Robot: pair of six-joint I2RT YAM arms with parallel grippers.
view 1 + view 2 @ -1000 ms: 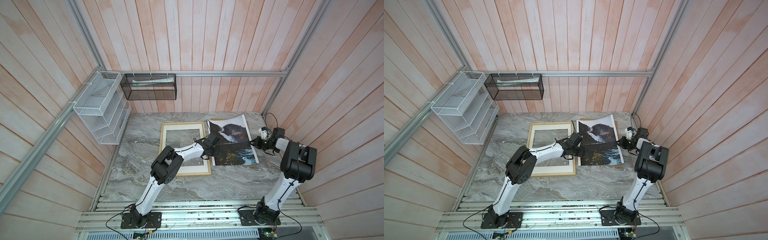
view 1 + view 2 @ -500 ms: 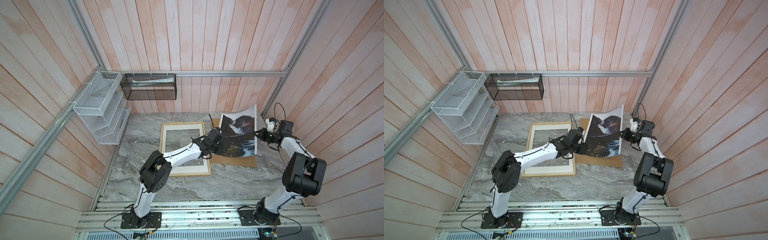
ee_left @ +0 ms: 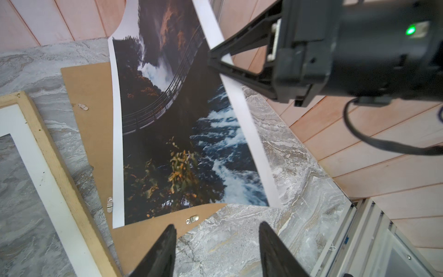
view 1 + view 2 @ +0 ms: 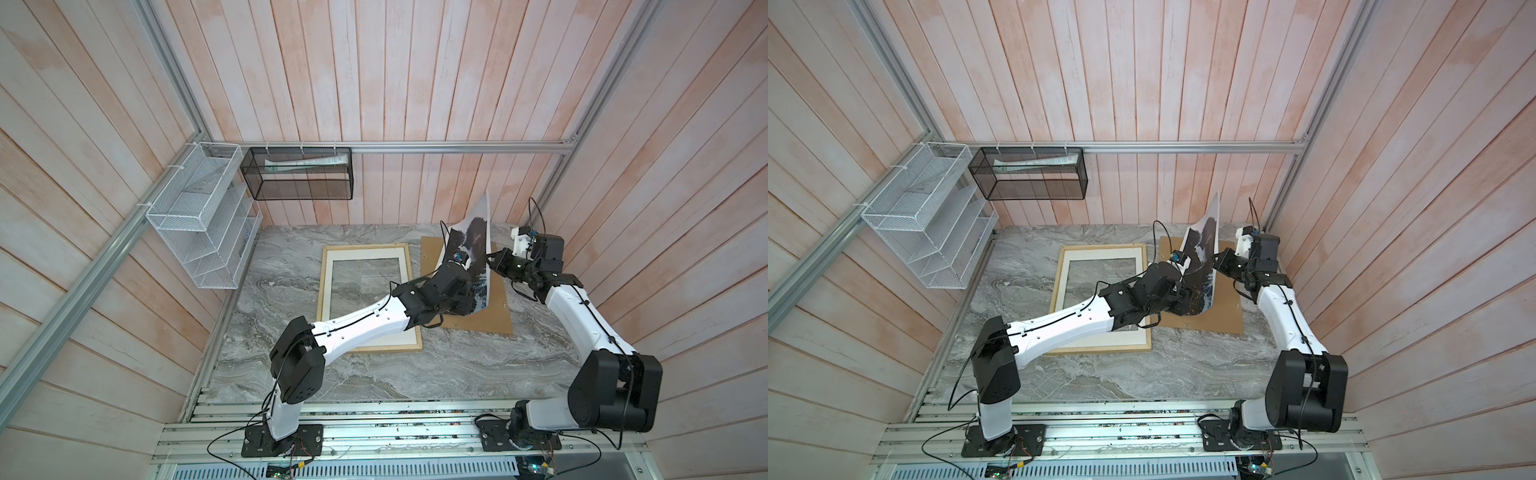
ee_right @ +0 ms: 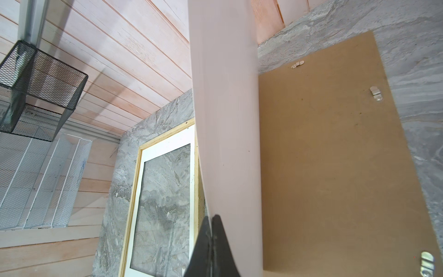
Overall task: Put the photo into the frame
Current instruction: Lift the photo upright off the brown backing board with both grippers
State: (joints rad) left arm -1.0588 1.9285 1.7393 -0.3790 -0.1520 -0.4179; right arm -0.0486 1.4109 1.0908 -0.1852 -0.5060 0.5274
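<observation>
The right gripper [image 5: 212, 217] has its jaws closed on the photo [image 3: 179, 120], pinching the white border of one long edge. The sheet stands nearly upright and bowed, picture side facing the left gripper [image 3: 217, 227]. That gripper's jaws stand apart with nothing between them, just short of the photo's lower edge. In both top views the photo rises over the brown fibreboard backing panel [image 4: 494, 316], at three o'clock from the pale wood frame [image 4: 324, 299], which lies flat on the marble-patterned table [image 4: 457, 365].
</observation>
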